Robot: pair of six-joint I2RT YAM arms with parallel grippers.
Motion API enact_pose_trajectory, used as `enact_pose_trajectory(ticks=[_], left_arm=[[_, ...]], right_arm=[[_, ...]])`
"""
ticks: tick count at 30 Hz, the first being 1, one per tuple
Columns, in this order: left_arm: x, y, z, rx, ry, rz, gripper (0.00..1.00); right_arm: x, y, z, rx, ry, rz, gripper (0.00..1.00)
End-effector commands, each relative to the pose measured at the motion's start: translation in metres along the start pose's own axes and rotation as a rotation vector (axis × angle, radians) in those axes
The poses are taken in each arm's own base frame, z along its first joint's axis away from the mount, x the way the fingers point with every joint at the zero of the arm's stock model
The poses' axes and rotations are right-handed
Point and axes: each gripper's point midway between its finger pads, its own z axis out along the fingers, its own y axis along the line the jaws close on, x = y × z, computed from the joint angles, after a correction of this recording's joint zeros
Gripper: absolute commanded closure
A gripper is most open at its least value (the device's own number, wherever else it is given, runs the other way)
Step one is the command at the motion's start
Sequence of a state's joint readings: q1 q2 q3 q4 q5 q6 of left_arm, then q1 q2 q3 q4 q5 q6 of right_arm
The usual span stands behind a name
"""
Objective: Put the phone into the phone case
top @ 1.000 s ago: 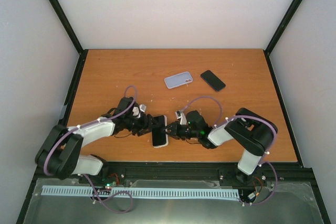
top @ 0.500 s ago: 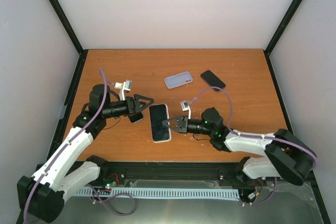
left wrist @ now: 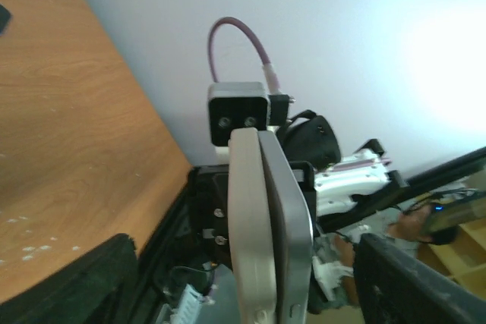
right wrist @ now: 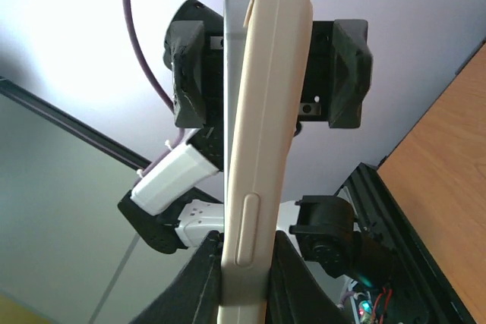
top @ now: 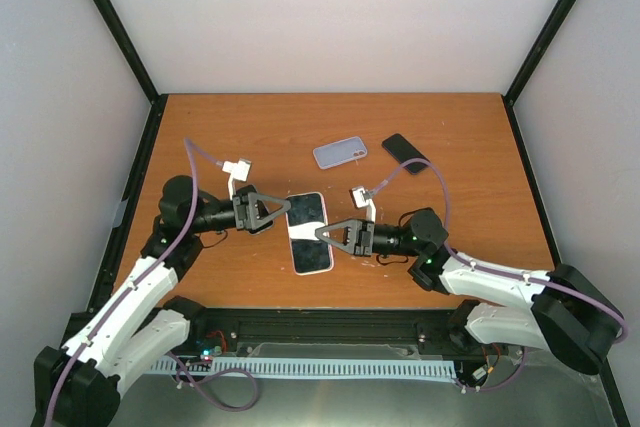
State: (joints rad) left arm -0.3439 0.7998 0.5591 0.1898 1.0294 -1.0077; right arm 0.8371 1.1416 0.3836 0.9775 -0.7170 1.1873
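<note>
Phone (top: pixel 308 229) now lifted clear of the tabletop (top: pixel 230 137), right claw (top: pixel 325 234) alone clamped on its edge, left claw (top: pixel 283 210) released, jaws apart astride the opposite edge; cream case (right wrist: pixel 262 111) seemingly part-seated, likely needing another squeeze

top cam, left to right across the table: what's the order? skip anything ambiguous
left pincer → held phone → lavender case → black phone
</note>
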Motion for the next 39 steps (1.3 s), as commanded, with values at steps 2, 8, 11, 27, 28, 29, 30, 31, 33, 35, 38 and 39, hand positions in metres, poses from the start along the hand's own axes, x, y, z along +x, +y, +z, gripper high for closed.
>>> enact_pose_trajectory(ticks=[2, 8, 11, 27, 28, 29, 30, 31, 33, 35, 38, 39], left_arm=[[0.003, -0.034, -0.005, 0.157, 0.008, 0.071, 0.30], [0.004, -0.028, -0.004, 0.151, 0.010, 0.044, 0.56], [0.001, -0.026, -0.003, 0.145, 0.008, 0.032, 0.68], [-0.012, -0.012, 0.002, 0.014, -0.011, -0.008, 0.63], [-0.012, -0.013, 0.001, 0.022, -0.010, -0.006, 0.62], [-0.011, -0.016, 0.000, 0.031, -0.010, -0.005, 0.61], [-0.010, -0.017, 0.000, 0.040, -0.009, -0.005, 0.61], [-0.010, -0.018, 0.000, 0.044, -0.010, -0.009, 0.61], [-0.010, -0.014, 0.001, 0.040, -0.010, -0.029, 0.62], [-0.008, -0.007, 0.002, 0.029, -0.002, -0.054, 0.61], [-0.004, 0.001, 0.003, 0.018, 0.000, -0.081, 0.51], [-0.003, 0.002, 0.003, 0.019, 0.000, -0.086, 0.48]], right_arm=[[-0.009, 0.033, 0.000, -0.146, -0.023, -0.041, 0.90], [-0.007, 0.026, 0.001, -0.157, -0.024, -0.014, 0.90], [-0.007, 0.021, 0.001, -0.137, -0.025, -0.006, 0.86], [-0.008, 0.009, 0.005, -0.059, -0.019, -0.003, 0.86], [-0.008, 0.012, 0.004, -0.075, -0.023, -0.003, 0.86], [-0.008, 0.014, 0.003, -0.087, -0.026, -0.001, 0.86], [-0.008, 0.015, 0.002, -0.097, -0.027, 0.002, 0.87], [-0.007, 0.016, 0.002, -0.102, -0.025, 0.005, 0.87], [-0.008, 0.016, 0.002, -0.106, -0.029, 0.013, 0.86], [-0.010, 0.016, 0.002, -0.110, -0.040, 0.023, 0.87], [-0.017, 0.019, 0.001, -0.126, -0.084, 0.038, 0.86], [-0.021, 0.019, 0.000, -0.128, -0.108, 0.043, 0.87]])
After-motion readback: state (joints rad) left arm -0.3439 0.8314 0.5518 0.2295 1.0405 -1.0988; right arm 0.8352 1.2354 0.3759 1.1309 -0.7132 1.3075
